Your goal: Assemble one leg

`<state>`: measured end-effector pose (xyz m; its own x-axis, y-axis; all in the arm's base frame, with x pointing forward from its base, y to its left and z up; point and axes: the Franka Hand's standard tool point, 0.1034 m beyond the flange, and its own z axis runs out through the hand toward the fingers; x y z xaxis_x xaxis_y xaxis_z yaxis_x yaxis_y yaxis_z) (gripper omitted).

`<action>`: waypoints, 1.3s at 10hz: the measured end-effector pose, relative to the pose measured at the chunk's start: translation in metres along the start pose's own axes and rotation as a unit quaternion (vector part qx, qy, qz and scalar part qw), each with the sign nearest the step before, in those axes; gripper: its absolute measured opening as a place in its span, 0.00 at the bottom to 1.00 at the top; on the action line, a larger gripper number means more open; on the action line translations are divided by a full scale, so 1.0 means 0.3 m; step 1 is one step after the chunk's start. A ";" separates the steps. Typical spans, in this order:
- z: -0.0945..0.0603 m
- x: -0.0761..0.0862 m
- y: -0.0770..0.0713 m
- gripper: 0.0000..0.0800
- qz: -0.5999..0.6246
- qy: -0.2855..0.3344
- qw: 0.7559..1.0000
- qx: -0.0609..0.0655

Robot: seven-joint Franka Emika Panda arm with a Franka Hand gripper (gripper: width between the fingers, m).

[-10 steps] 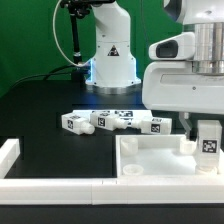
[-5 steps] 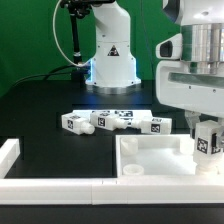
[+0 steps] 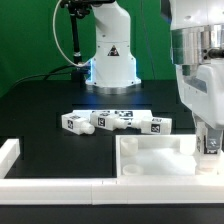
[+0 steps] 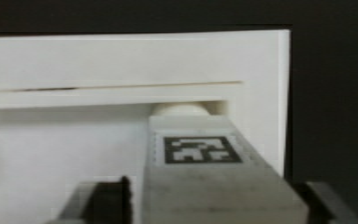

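The white panel (image 3: 155, 158) lies beneath the jaws, one corner directly below them. The gripper (image 3: 211, 146) has swivelled about its vertical axis over the last second, jaws clamped on the leg (image 4: 201, 150), which stands upright between them. That turn suggests the leg is being screwed into the corner.

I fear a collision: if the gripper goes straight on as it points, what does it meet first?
Likely the panel: the leg in the gripper hangs over its corner and would touch first.
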<state>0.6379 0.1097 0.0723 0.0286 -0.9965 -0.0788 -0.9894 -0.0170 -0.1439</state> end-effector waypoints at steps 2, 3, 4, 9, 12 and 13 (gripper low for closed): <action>-0.004 -0.013 -0.005 0.77 -0.180 0.007 0.984 -0.011; -0.002 -0.014 -0.003 0.77 -0.266 0.004 0.964 -0.012; 0.001 -0.035 0.008 0.80 -0.316 0.002 0.948 -0.018; -0.002 0.018 -0.009 0.81 -0.599 0.012 0.800 -0.028; 0.000 0.018 -0.008 0.65 -0.570 0.012 0.821 -0.027; 0.000 0.018 -0.008 0.48 -0.564 0.012 0.825 -0.027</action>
<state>0.6403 0.1044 0.0721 0.9335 -0.3457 0.0951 -0.3404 -0.9378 -0.0682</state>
